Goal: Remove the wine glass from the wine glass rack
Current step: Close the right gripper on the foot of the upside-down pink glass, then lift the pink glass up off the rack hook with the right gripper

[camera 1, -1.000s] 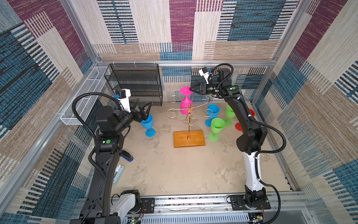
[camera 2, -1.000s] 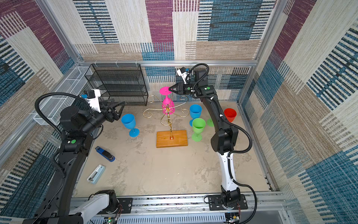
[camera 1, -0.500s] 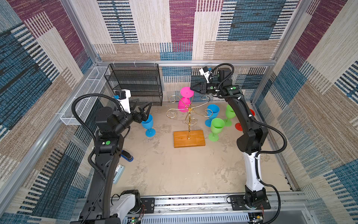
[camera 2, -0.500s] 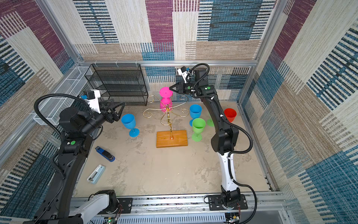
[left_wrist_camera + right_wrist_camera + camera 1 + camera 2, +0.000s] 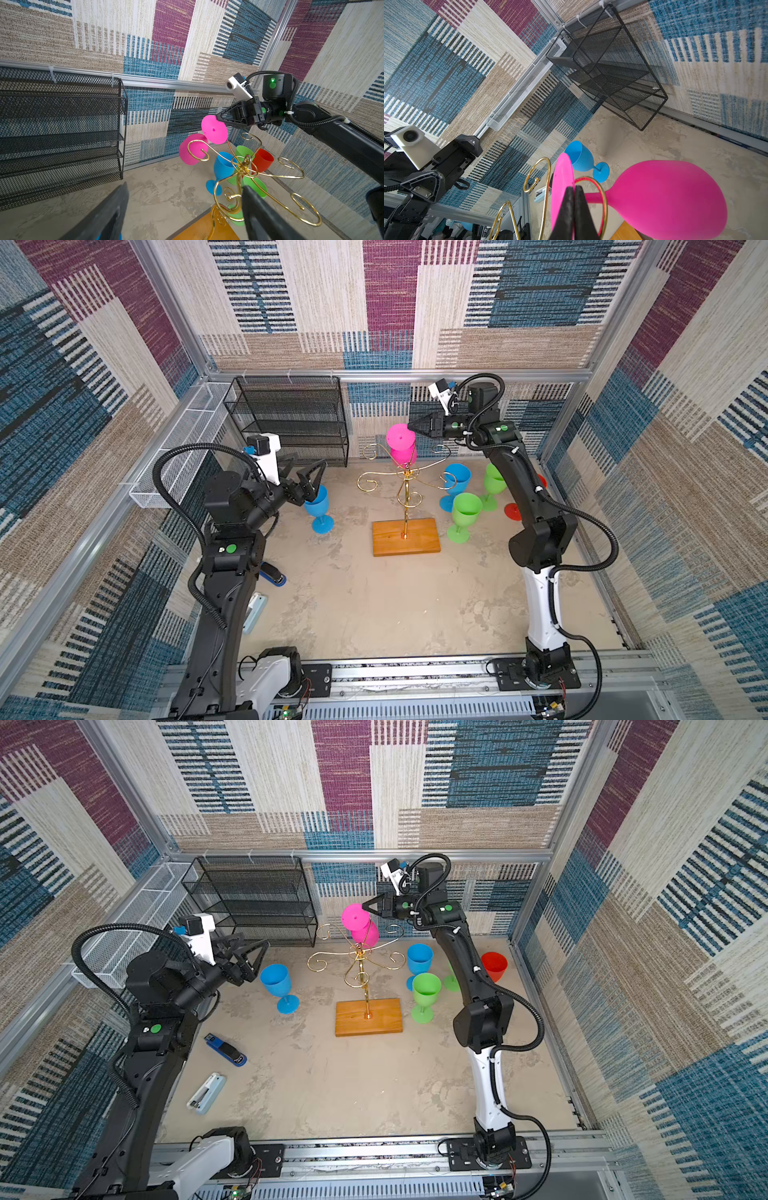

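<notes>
In both top views the glass (image 5: 401,445) sits high on the rack (image 5: 405,537), at a back arm of the gold wire, above and behind the wooden base. The right gripper (image 5: 411,428) comes in level with the foot, jaws pressed together on the foot's rim. I judge it takes the foot because that disc stands clear of the wire. The left gripper (image 5: 306,467) hangs well apart, over a blue goblet (image 5: 318,506), jaws spread wide and empty. It looks parked out of the way.

In the left wrist view the glass (image 5: 214,129) shows its foot disc uppermost, touching the tip of the right gripper (image 5: 218,117). The bowl hangs lower, beside a gold curl of the rack (image 5: 246,166). The long axis slants from the foot, high and next to that gripper, down to the bowl. The mouth seems to point downward and away from the right arm. The left gripper (image 5: 185,187) has nothing between its wide-set fingers.

In the right wrist view the right gripper (image 5: 574,204) is closed flat on the thin edge of the foot. The stem of the glass (image 5: 664,199) passes through a loop of the rack (image 5: 603,195), so the glass is not yet off. That loop probably carries it, which explains the foot-up hang. The axis runs across the gripper, foot to bowl.
</notes>
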You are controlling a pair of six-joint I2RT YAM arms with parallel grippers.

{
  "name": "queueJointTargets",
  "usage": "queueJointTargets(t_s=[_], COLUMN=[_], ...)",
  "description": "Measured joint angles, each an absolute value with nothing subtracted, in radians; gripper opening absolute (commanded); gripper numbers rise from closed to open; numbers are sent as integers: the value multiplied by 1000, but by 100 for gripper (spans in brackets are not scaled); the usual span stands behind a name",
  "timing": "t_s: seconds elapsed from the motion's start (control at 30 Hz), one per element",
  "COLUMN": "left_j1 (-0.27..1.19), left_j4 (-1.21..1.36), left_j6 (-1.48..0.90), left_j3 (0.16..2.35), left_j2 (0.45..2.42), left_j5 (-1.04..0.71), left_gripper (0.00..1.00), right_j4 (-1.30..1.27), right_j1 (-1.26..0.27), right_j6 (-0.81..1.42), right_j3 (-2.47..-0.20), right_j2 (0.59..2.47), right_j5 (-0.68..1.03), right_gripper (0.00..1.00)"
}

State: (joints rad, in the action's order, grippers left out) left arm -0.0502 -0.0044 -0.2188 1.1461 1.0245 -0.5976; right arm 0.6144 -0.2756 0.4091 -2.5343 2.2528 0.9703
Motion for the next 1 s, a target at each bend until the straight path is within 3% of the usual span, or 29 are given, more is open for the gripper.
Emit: queueJointTargets(t_s=[1.0], left_j1=[-50], left_j4=[4], left_j6=[-217], left_j3=[1142], left_j2=[1004], left_j5=[-597], left_gripper=[87], right_j4=[535], right_j1=[-266], right_j6=[532], right_j3=[-2494], right_j2=[2209], right_j5=[958], right_gripper=[0])
